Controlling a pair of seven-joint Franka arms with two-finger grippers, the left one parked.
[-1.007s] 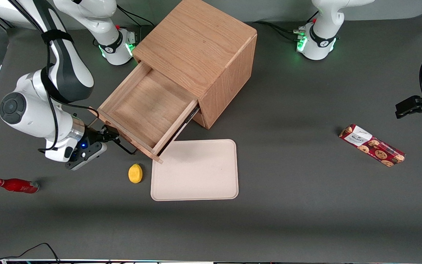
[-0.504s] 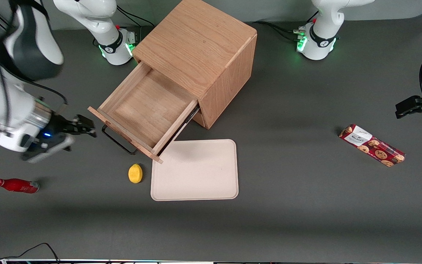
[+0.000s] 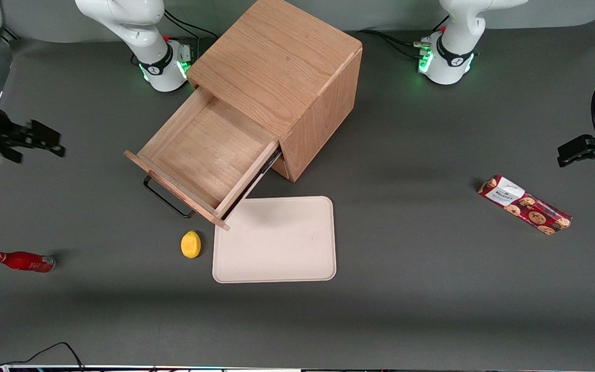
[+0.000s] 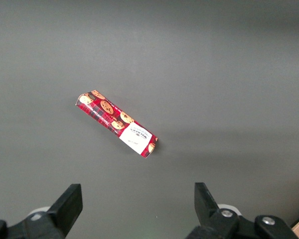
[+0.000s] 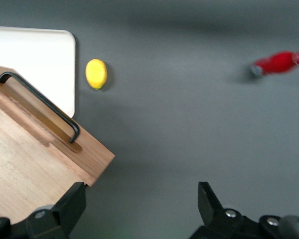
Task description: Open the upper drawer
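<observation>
Front view: gripper (image 3: 44,138) (jaws spread wide, holding nothing) hangs over the grey table (image 3: 432,289), well apart from the upper drawer (image 3: 204,155).

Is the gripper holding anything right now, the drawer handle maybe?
Nothing is held. The gripper is open and empty, off toward the working arm's end of the table, well clear of the upper drawer and its black handle.

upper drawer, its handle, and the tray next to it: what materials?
Upper drawer: light oak-look wood, grain visible, matte; solid or veneer unclear. Handle: thin black bar, probably painted metal. Tray: pale beige, matte, rounded corners; plastic or moulded fibre, can't tell. Gripper hangs clear of the drawer, toward the working arm's end, fingers open.
</observation>
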